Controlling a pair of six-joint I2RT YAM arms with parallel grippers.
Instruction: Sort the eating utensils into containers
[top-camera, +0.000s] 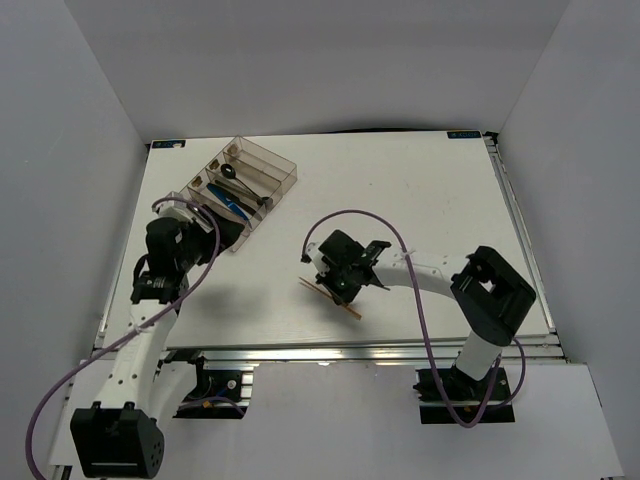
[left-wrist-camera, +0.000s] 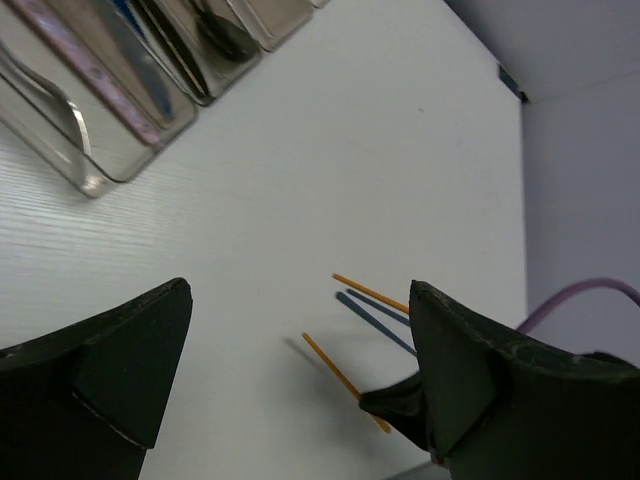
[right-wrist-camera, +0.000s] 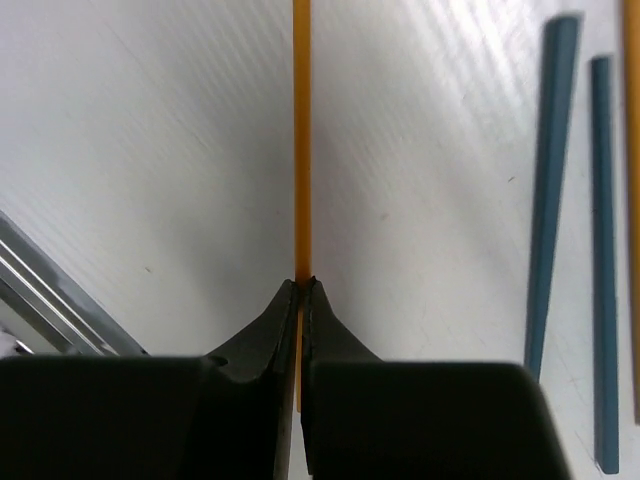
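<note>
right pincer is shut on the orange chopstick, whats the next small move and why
Probably a short, straight lift. The right pincer is shut on the orange chopstick, which sits low at the table surface with two blue chopsticks lying close beside it. Raising it first should clear those before any carry toward the tray at the far left.

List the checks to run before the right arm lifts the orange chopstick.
1. Grip: right gripper shut on orange chopstick: ok.
2. Neighbours: blue chopsticks lie apart from the held one: ok.
3. Other arm: left gripper open and empty: ok.
4. Route to tray: not ok, the left gripper sits right beside it.
5. Free chopstick slot in tray: cannot tell.
</note>
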